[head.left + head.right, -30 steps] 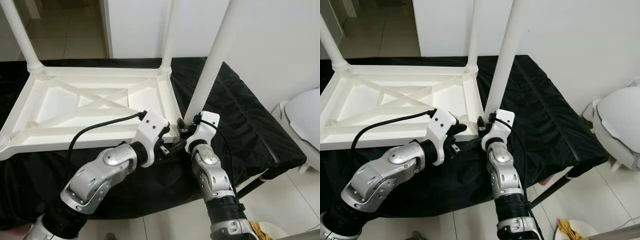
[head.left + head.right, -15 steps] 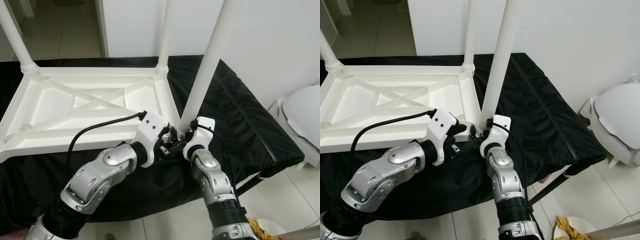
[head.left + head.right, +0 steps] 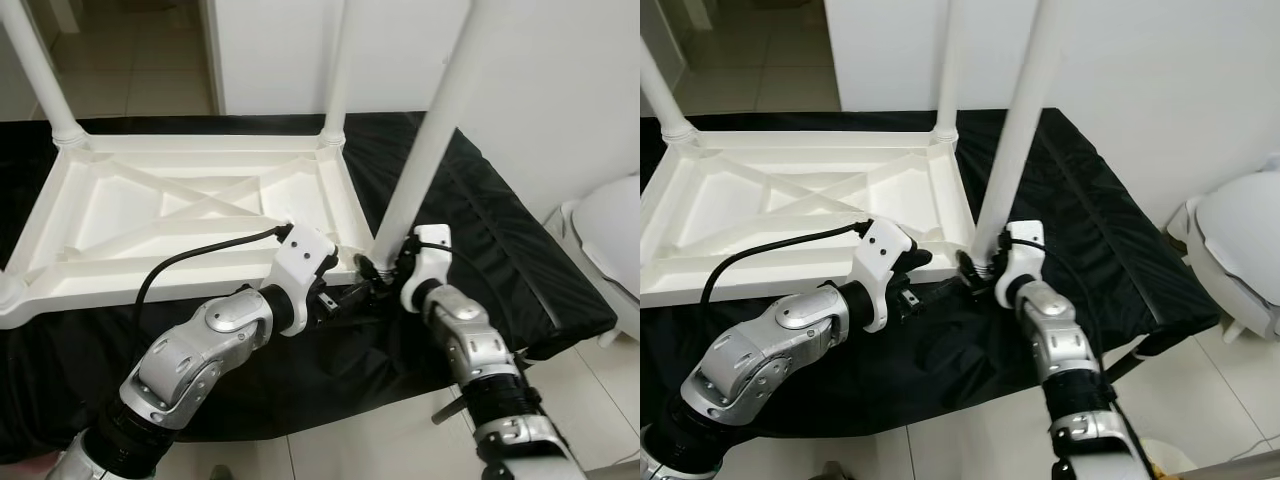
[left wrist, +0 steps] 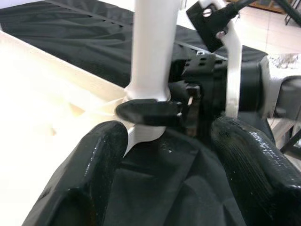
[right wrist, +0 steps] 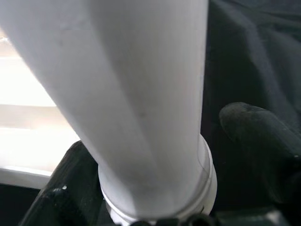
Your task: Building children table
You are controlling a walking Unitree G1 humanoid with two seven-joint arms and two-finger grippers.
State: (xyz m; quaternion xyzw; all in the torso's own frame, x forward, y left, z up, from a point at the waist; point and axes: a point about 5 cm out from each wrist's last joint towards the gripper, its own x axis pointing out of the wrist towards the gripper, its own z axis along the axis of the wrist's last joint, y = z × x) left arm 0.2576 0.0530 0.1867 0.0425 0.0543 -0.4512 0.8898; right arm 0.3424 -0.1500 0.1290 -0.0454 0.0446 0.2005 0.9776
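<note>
Left eye view: beside the tabletop (image 3: 190, 200), the upright leg (image 3: 425, 150) is straddled at its foot by the open right gripper (image 3: 385, 272), while the left gripper (image 3: 345, 298) is held wide just beside it

Bright even indoor light, sharp head views, blurred wrist close-ups

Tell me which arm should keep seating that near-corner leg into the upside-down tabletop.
Probably the right. The right gripper already straddles the base of the white table leg at the tabletop corner, one finger on each side. The left gripper sits open just beside it, holding nothing.
</note>
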